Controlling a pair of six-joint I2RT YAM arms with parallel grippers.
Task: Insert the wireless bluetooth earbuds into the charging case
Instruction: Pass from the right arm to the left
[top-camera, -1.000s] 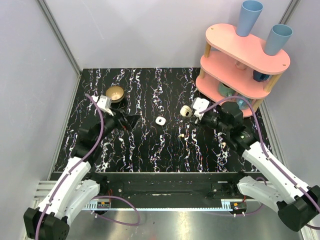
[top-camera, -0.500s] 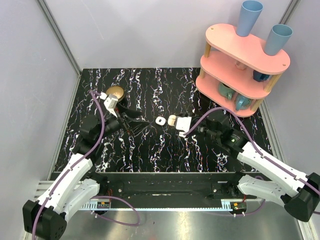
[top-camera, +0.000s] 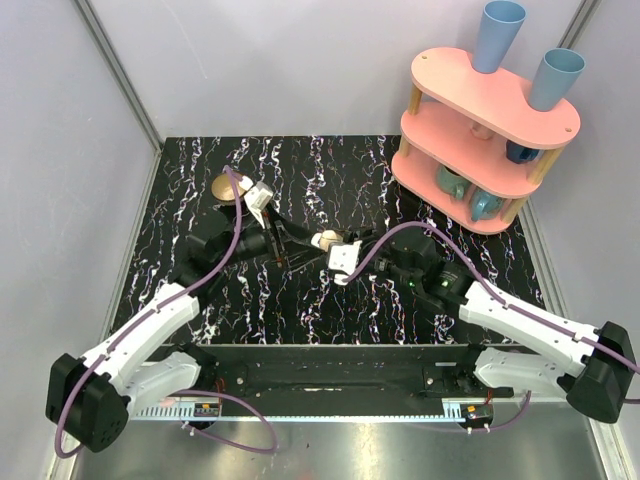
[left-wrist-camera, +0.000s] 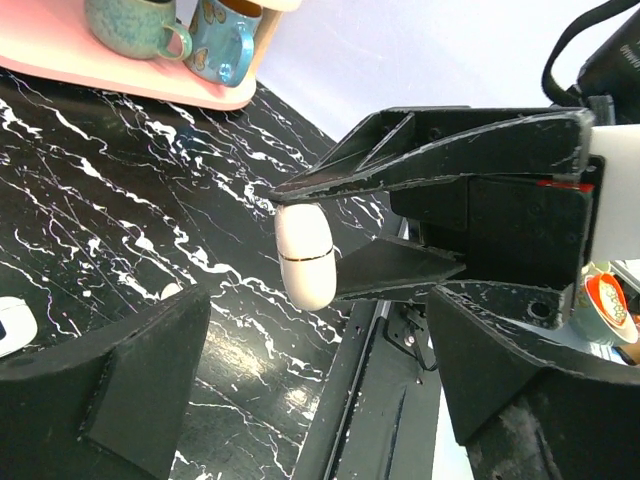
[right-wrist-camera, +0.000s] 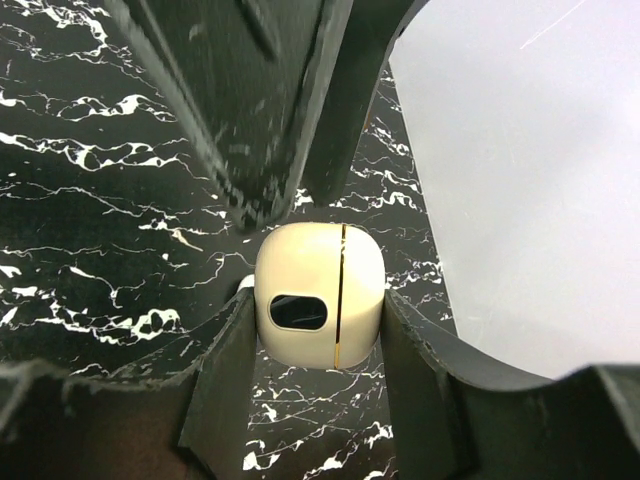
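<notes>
Cream charging case (left-wrist-camera: 305, 255) clamped, lid shut, in the right gripper (right-wrist-camera: 318, 325) above the middle of the worktop (top-camera: 300, 180) — just ahead of the wide-parted, empty left gripper (top-camera: 297, 250), long axis crosswise to its closing line; earbuds not made out

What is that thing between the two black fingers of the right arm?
A small cream charging case with a thin gold seam, pinched between those fingers. The right wrist view shows it plainly.
</notes>
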